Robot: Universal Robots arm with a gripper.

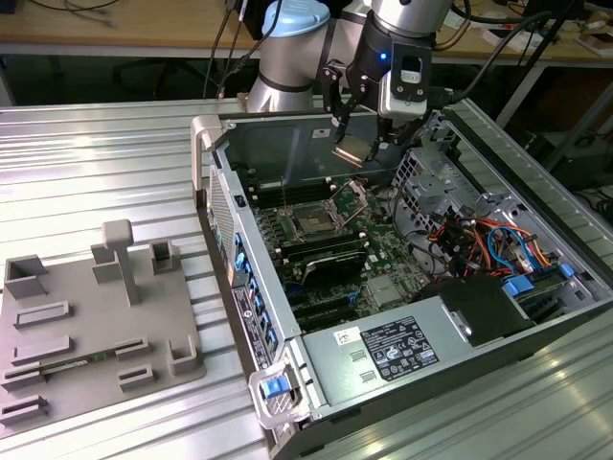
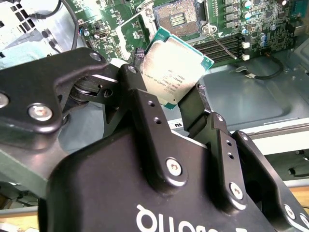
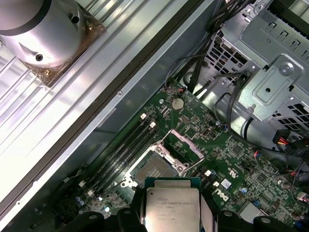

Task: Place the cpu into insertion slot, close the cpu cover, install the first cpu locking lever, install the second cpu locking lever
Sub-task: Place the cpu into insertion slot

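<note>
Cpu (image 2: 176, 67) pinched in gripper (image 2: 166, 86), up in the air.
Fingers (image 2: 137, 96) clamp its edges, cpu tilted, above the bare insertion slot (image 3: 153, 169); cpu cover (image 3: 174, 158) stands raised beside the slot, inside the computer case (image 1: 213, 182).

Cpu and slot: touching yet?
Apart. In the exterior view the tool holds the cpu in the air above the slot, with case wall showing between them.
</note>
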